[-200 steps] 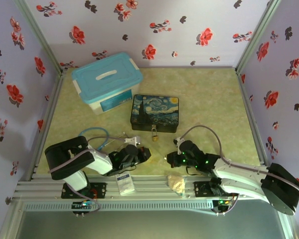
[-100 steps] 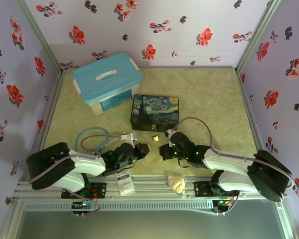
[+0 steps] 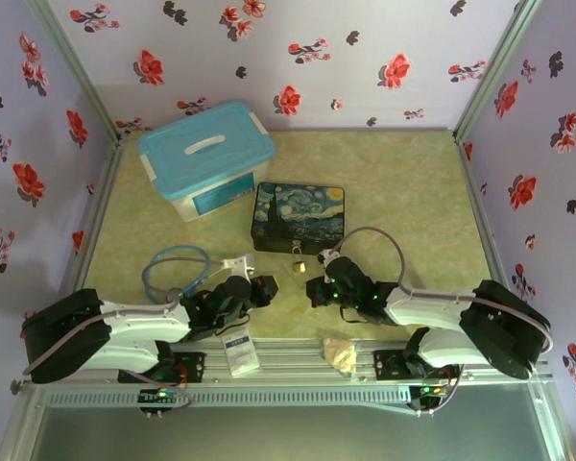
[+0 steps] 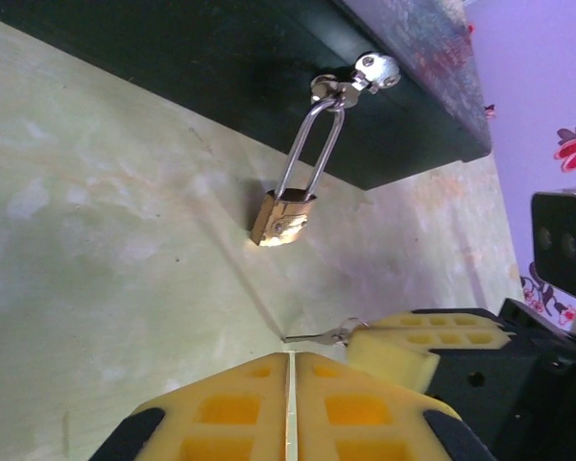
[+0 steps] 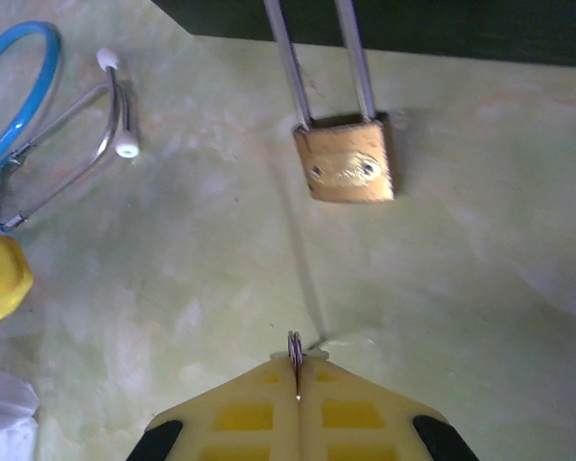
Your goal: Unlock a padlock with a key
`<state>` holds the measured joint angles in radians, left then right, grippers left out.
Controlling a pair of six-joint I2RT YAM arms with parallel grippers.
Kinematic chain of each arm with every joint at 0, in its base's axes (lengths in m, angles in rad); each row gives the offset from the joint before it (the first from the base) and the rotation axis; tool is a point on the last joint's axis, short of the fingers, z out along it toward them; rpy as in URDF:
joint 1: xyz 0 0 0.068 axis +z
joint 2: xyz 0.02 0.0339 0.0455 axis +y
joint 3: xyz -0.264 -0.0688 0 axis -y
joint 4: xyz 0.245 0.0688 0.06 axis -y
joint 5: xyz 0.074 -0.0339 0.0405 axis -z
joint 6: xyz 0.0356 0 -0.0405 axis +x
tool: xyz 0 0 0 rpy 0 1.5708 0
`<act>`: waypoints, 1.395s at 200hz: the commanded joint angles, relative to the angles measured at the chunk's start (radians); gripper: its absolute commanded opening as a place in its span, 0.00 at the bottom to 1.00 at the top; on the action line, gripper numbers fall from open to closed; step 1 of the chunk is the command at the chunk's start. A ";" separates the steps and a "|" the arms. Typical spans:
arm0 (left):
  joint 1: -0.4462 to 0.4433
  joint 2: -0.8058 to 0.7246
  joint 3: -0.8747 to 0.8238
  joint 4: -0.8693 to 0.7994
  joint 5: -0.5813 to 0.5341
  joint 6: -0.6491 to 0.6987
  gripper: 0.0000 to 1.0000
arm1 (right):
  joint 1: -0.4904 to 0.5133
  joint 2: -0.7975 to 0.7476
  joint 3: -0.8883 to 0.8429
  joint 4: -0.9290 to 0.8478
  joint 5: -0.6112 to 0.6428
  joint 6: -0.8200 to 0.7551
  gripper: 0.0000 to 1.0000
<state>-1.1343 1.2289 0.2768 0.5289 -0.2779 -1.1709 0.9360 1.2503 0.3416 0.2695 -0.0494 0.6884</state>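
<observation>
the right hand [image 5: 298, 370] is pressed shut on the key [image 4: 319, 336], and the padlock [image 5: 344, 163] lies flat on the desk [image 5: 480, 288] just beyond it at about 1 o'clock in the right wrist view, long axis running 12 to 6, shackle [image 5: 288, 67] hooked at 12 into the hasp [image 4: 372, 69] of the painted dark-blue box [image 3: 298, 216], bottom end facing the hand. the left hand [image 4: 290, 375], pressed together on nothing, sits at the padlock's 8 o'clock from above, about as near. bare desk separates key and lock; the box wall closes off 12 o'clock and the stethoscope [image 5: 125, 147] lies off at 10.
</observation>
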 commanded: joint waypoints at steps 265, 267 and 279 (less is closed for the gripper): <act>-0.006 0.118 0.059 0.079 0.037 0.033 0.13 | -0.002 -0.087 0.071 -0.363 0.008 -0.087 0.49; -0.007 0.118 0.059 0.079 0.037 0.032 0.13 | -0.001 -0.084 0.073 -0.359 0.005 -0.088 0.49; -0.007 0.119 0.055 0.083 0.037 0.030 0.13 | 0.002 -0.051 0.087 -0.362 0.004 -0.093 0.47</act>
<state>-1.1343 1.3613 0.3157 0.6163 -0.2325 -1.1675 0.9360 1.1503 0.3935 -0.0578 -0.0257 0.6266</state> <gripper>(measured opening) 0.130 0.480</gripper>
